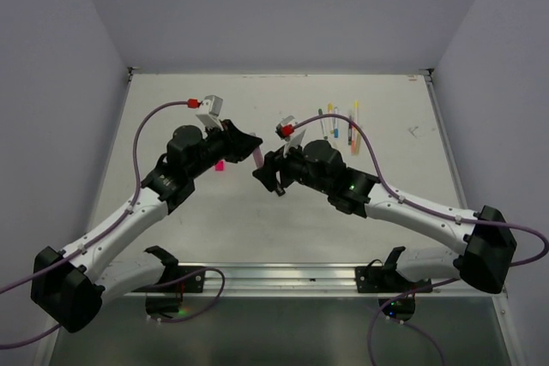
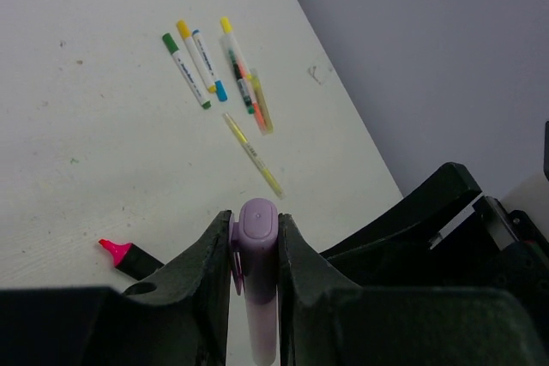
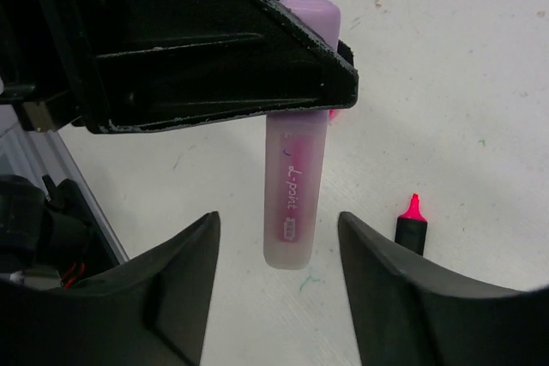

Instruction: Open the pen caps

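The left gripper (image 2: 255, 223) is clamped tight on the lilac pen (image 3: 292, 186), its fingers pinching the darker end where the cap (image 3: 313, 16) and its clip sit. That leaves the pale barrel sticking out free, well above the table (image 2: 103, 143), so the other arm has something to take hold of.

The right gripper (image 3: 277, 217) sits with its jaws apart, one either side of that barrel and touching neither side (a clear gap shows on both). By the look of it, it is lined up to close on the barrel and pull it away from the cap.

A black-and-pink highlighter (image 3: 413, 231) lies on the table below with its tip bare, which suggests it is already done. The other pens (image 2: 202, 59) lie together farther back, apparently kept out of the working space
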